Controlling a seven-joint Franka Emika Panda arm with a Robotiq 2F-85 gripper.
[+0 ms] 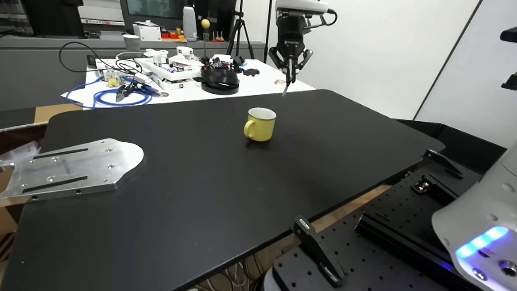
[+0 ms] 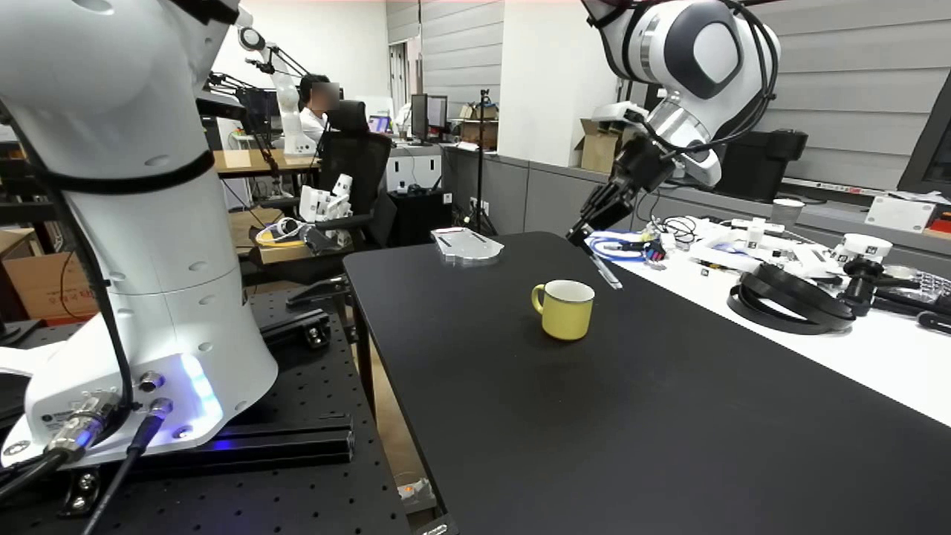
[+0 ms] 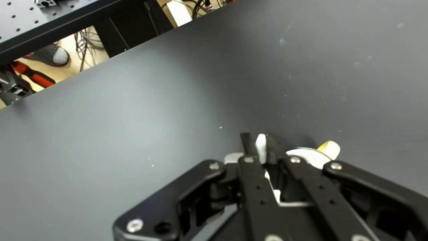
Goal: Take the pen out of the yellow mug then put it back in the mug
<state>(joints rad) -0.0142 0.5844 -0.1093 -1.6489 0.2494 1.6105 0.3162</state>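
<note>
- fingers of the gripper pinch the slanted pen
- lowered at that tilt, it could snag the yellow mug by its rim and topple it

Gripper clasps pen, yellow mug standing upright.

- Squat, round yellow mug: plain outside, white within (a thin dark line edges the rim).
- Slim, stick-shaped pale pen: greyish white.
- Black, two-fingered gripper: white lettering.
- Broad, flat black tabletop: scattered pale specks.
- Flat silver metal plate: two dark parallel slots.
</note>
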